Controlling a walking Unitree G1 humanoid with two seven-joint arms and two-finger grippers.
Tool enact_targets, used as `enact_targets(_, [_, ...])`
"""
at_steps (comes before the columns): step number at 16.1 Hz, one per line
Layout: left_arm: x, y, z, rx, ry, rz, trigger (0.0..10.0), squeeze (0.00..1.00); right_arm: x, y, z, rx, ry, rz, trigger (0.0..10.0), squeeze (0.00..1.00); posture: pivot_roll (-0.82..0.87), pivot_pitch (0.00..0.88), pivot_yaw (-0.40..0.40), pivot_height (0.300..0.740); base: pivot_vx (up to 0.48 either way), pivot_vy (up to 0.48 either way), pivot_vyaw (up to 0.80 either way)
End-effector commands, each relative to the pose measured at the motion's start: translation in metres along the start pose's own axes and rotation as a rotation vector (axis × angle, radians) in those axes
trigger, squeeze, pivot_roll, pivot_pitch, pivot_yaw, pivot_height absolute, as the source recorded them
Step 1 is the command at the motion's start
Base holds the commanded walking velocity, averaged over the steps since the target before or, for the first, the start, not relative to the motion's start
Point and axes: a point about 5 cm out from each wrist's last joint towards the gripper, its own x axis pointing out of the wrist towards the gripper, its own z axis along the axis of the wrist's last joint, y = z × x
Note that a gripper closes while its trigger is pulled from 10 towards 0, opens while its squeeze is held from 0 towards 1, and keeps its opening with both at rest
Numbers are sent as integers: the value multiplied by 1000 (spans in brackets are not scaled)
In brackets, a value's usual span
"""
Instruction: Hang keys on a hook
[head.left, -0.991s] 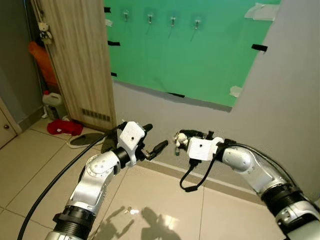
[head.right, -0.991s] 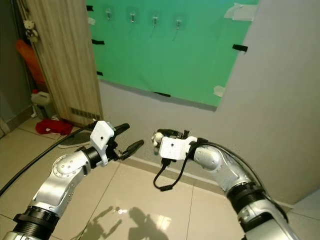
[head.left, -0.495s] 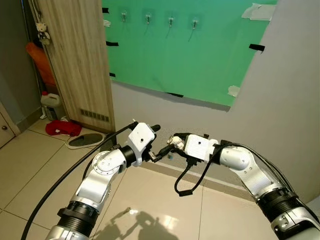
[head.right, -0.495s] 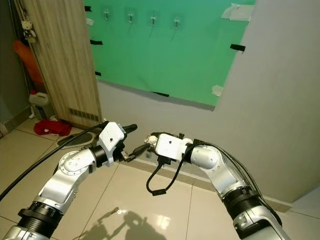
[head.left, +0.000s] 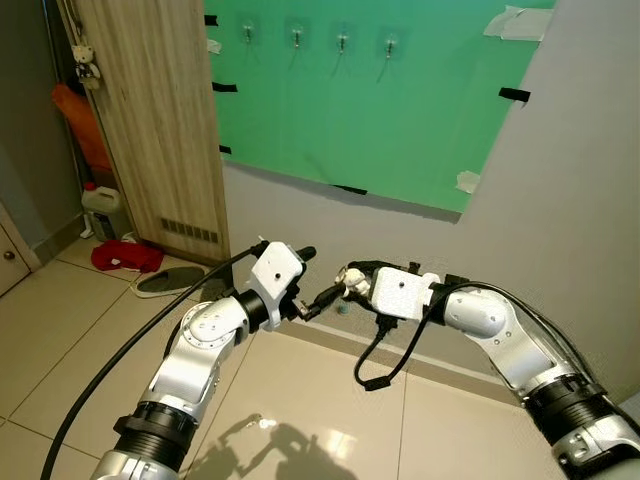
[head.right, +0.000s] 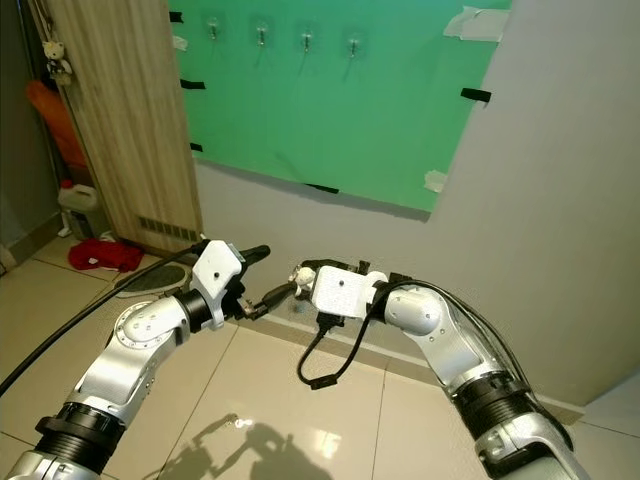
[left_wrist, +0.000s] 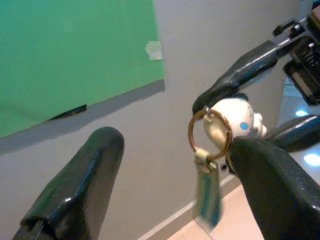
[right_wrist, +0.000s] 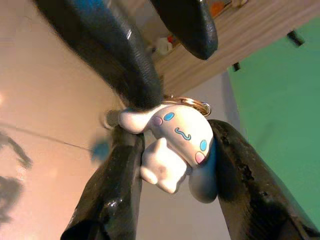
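1. Two grippers meet low before the wall: the right gripper (right_wrist: 172, 150) is clenched on the white charm (right_wrist: 175, 140) of the keys (left_wrist: 210, 150), pinched between its fingers.
2. The left gripper (left_wrist: 170, 165) stands spread, its lower finger tip just beside the brass ring (left_wrist: 208, 134), from which a small blue tag (left_wrist: 209, 197) dangles.
3. The bunch looks light and floppy; the stiff ring seems the best hold.
4. Beyond, four hooks (head.left: 343, 42) wait high on the green sheet (head.left: 400, 120).
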Motion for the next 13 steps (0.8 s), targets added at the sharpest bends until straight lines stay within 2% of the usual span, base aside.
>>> enact_targets(1, [2, 4, 5, 4, -17, -2, 10000, 0, -3, -8, 1, -105, 12, -16, 10000, 0, -85, 0, -43, 740, 0, 0, 0])
enact_targets(2, [2, 4, 5, 5, -13, -3, 10000, 0, -4, -10, 0, -230, 47, -15, 10000, 0, -85, 0, -41, 740, 0, 0, 0])
enact_targets(3, [1, 4, 4, 7, -9, -5, 10000, 0, -6, -15, -2, -471, 89, -10, 10000, 0, -89, 0, -34, 740, 0, 0, 0])
enact_targets(4, [2, 4, 4, 7, -9, -7, 10000, 0, -8, -20, -2, -604, 93, -19, 10000, 0, -89, 0, -34, 740, 0, 0, 0])
enact_targets(5, [2, 4, 4, 7, -8, -10, 10000, 0, -10, -24, -1, -682, 87, -27, 10000, 0, -87, 0, -36, 740, 0, 0, 0])
enact_targets(6, [2, 3, 4, 9, -7, -11, 10000, 0, -14, -37, 0, -703, 86, -97, 10000, 0, -86, 0, -40, 740, 0, 0, 0])
enact_targets(7, [2, 4, 4, 8, -6, -6, 10000, 0, -20, -55, -8, -474, 147, -221, 10000, 0, -86, 0, -40, 740, 0, 0, 0])
enact_targets(8, [2, 3, 3, 6, -5, -3, 10000, 0, -22, -59, -21, -233, 201, -272, 10000, 0, -82, 0, -45, 740, 0, 0, 0])
enact_targets(9, [2, 2, 2, 3, -3, -2, 10000, 0, -20, -51, -42, 259, 235, -373, 10000, 0, -81, 0, -50, 740, 0, 0, 0])
enact_targets(10, [1, 1, 1, 2, -2, -2, 10000, 0, -18, -45, -48, 402, 235, -396, 10000, 0, -81, 0, -50, 740, 0, 0, 0])
enact_targets(11, [1, 1, 0, -2, 2, 1, 10000, 0, -16, -18, -71, 716, 326, -415, 10000, 0, -79, 0, -59, 740, 0, 0, 0])
enact_targets(12, [1, 0, -1, -5, 5, 3, 10000, 0, -15, 4, -83, 897, 391, -406, 10000, 0, -77, 0, -63, 740, 0, 0, 0])
enact_targets(13, [0, 0, -2, -11, 11, 10, 10000, 0, -9, 56, -94, 1398, 442, -390, 10000, 0, -74, 0, -65, 740, 0, 0, 0])
